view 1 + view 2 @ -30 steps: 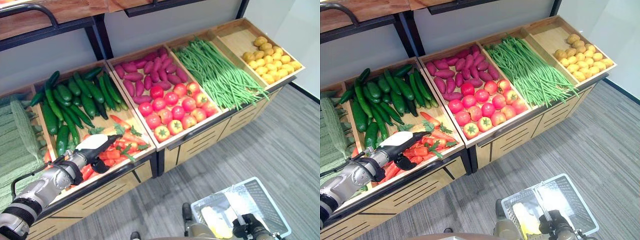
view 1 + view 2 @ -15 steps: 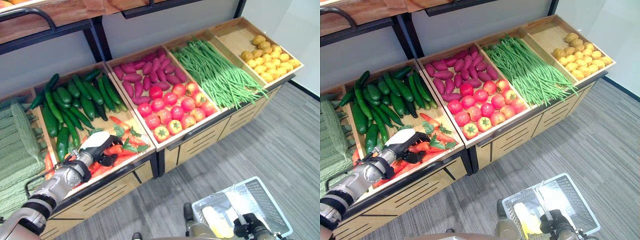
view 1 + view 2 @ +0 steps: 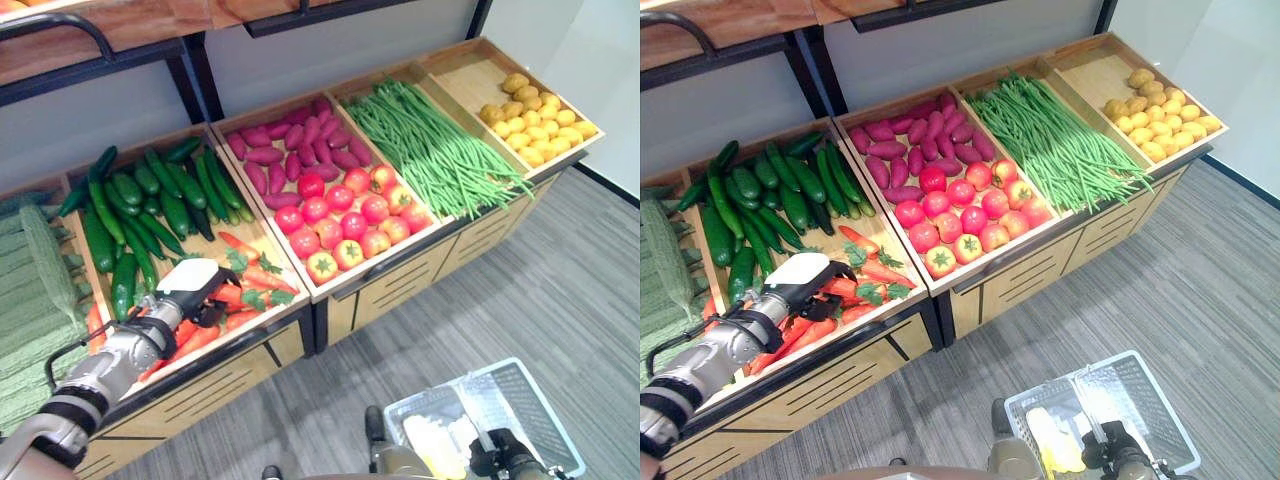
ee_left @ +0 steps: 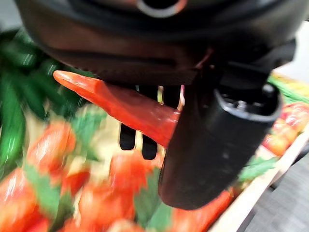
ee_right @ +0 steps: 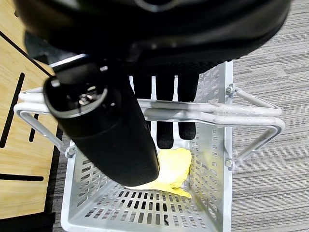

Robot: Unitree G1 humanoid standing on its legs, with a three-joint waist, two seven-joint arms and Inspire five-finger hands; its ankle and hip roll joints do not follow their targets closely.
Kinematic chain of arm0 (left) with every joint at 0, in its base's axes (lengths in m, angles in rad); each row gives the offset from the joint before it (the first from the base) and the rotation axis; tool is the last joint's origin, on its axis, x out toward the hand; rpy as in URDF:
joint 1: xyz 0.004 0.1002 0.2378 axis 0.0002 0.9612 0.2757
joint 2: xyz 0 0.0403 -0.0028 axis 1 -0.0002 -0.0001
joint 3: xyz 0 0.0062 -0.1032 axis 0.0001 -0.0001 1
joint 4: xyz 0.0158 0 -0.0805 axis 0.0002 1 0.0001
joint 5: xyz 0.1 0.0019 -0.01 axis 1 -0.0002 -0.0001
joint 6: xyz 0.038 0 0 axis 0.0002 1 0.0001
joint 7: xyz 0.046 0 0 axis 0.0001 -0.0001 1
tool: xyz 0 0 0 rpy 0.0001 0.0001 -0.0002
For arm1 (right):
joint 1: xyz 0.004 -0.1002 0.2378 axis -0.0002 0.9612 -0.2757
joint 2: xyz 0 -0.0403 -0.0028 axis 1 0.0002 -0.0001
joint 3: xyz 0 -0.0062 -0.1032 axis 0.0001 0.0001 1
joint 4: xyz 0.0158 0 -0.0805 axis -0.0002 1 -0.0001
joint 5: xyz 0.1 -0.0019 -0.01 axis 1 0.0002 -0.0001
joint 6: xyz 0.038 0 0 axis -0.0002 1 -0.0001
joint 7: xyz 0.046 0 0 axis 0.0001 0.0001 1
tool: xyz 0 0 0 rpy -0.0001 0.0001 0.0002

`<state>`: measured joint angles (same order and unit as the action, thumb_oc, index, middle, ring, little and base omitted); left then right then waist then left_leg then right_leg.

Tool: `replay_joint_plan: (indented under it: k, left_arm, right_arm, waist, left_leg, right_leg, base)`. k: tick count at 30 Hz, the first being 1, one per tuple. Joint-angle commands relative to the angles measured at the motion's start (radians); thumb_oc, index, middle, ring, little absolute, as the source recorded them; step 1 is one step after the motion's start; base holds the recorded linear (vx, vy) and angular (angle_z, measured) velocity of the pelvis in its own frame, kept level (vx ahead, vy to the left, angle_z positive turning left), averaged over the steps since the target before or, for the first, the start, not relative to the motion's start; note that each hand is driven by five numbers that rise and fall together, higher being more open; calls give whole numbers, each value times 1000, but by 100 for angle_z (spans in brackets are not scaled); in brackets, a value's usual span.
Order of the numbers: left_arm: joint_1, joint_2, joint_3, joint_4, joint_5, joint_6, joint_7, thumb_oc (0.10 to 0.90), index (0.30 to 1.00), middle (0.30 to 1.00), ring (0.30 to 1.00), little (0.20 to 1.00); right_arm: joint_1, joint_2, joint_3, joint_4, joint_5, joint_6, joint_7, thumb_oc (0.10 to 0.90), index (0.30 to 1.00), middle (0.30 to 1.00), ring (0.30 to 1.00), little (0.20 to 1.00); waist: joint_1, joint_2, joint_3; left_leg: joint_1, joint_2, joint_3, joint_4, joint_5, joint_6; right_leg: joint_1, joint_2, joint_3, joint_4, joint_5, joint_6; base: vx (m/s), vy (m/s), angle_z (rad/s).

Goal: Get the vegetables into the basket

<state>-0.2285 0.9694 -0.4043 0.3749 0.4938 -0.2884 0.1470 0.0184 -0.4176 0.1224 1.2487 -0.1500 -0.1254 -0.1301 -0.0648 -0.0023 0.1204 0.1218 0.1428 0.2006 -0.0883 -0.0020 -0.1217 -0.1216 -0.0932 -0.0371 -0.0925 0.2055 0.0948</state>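
Observation:
My left hand (image 3: 188, 283) lies over the carrot bin (image 3: 262, 243) at the front left of the stand. Its thumb (image 4: 217, 140) and fingers are curled round one orange carrot (image 4: 116, 104), whose tip sticks out past the palm. More carrots with green tops (image 3: 255, 285) lie below it. The light grey plastic basket (image 3: 535, 400) hangs low at the right over the floor. My right hand (image 5: 120, 140) is shut on the basket's handles (image 5: 231, 113). A crumpled yellow bag or cloth lies inside the basket.
Cucumbers (image 3: 150, 200) fill the bin behind the carrots. To the right come sweet potatoes (image 3: 290, 145), tomatoes (image 3: 350, 215), green beans (image 3: 440, 150) and yellow potatoes (image 3: 540, 125). Green gourds (image 3: 40, 270) lie at far left. A dark shelf frame (image 3: 190, 70) runs above.
My left hand has pulled back a little to the left over the carrots and curled its fingers in. The basket stays in my right hand.

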Motion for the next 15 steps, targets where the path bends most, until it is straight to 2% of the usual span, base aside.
replay_joint_plan:
  k: [1, 5, 15]
  left_arm:
    - [-99, 106, 119, -34, -20, -27, 69, 400, 300, 300, 300, 300]
    - [-85, 127, 135, -102, -32, -38, 45, 400, 300, 300, 300, 300]
    - [-51, 132, 169, -154, -44, -49, 35, 400, 300, 300, 300, 300]
  right_arm:
    - [-26, -42, 0, -1, 8, -33, -33, 400, 300, 300, 300, 300]
    - [-20, -38, -5, 11, 9, -29, -23, 400, 300, 300, 300, 300]
    - [-18, -40, -13, 11, 6, -29, -18, 400, 300, 300, 300, 300]
  waist:
    - [-14, -40, -49]
    - [-10, -40, -53]
    - [-6, -46, -55]
  left_leg:
    - [-49, 5, -33, 1, 6, -3]
    - [-48, 1, -36, 1, 4, -2]
    - [-46, -3, -38, 1, 3, 2]
  right_leg:
    - [77, -113, -19, 5, -60, 115]
    - [80, -117, -22, 5, -60, 116]
    - [84, -119, -26, 5, -61, 117]
  base:
    - [10, 14, 9]
    - [0, 0, 0]
    - [0, 0, 0]
